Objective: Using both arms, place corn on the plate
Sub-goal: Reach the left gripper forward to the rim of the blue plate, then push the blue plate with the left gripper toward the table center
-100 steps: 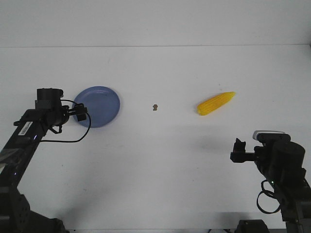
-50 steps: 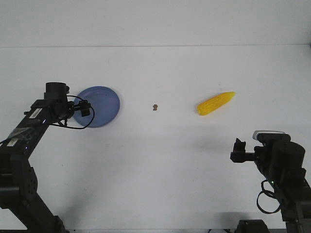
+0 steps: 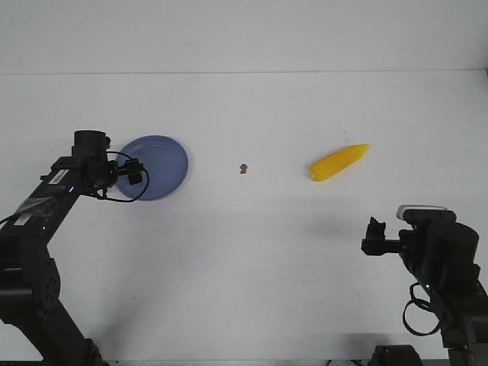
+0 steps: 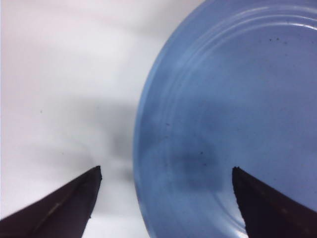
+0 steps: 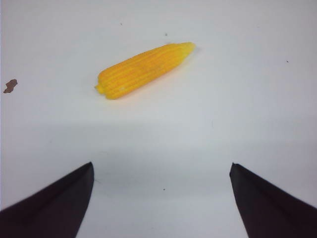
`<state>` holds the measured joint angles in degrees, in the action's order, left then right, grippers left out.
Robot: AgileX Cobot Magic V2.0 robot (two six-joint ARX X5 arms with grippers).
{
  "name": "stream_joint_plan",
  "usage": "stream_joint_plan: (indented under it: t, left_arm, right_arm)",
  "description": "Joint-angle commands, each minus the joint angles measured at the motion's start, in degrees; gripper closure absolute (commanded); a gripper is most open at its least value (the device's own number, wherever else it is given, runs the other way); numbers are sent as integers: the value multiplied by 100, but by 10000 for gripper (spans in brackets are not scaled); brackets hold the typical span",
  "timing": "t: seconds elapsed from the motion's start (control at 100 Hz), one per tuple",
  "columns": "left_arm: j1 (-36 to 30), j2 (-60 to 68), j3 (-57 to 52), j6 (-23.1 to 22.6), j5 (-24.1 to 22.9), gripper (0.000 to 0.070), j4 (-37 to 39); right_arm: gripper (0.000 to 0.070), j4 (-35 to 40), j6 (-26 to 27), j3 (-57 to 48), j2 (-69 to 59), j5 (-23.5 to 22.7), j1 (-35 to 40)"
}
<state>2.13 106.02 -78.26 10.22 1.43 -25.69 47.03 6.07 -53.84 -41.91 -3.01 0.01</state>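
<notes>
The yellow corn (image 3: 338, 162) lies on the white table at the right, tip pointing to the far right; it also shows in the right wrist view (image 5: 144, 69). The blue plate (image 3: 162, 166) lies at the left, empty, and fills much of the left wrist view (image 4: 228, 114). My left gripper (image 3: 131, 171) is open, low over the plate's left rim, one finger on each side of the rim (image 4: 166, 169). My right gripper (image 3: 374, 235) is open and empty, near the front right, well short of the corn (image 5: 161, 167).
A tiny brown speck (image 3: 243, 168) lies on the table between plate and corn, also in the right wrist view (image 5: 10, 86). The table's far edge meets a white wall (image 3: 244, 34).
My left gripper moved from the plate's near-left side up to its left rim, then settled there. The right arm, corn and plate have not moved.
</notes>
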Motion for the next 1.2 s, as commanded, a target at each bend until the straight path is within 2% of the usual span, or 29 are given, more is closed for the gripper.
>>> stream_joint_plan:
  t: [0.0,0.55,0.62,0.71,0.84,0.98,1.19]
  left_arm:
    - [15,160,-120,48,-9,159,20]
    - [15,173,-118,46,-11,176,13]
    - [15,173,-118,44,-11,272,11]
    - [15,173,-118,37,-9,455,-4]
    - [15,173,-118,37,-9,550,-35]
    - [17,173,-118,37,-9,691,-76]
    - [17,170,-118,39,20,695,-81]
  right_arm:
    - [121,-68,37,-101,-15,-4,9]
    - [122,-68,37,-101,-15,-4,9]
    - [122,-68,37,-101,-15,-4,9]
    - [121,-66,37,-101,-15,-4,9]
    - [122,-68,37,-101,-15,-4,9]
    - [121,-66,37,-101,-15,-4,9]
    - [121,-68,37,-101,-15,-4,9]
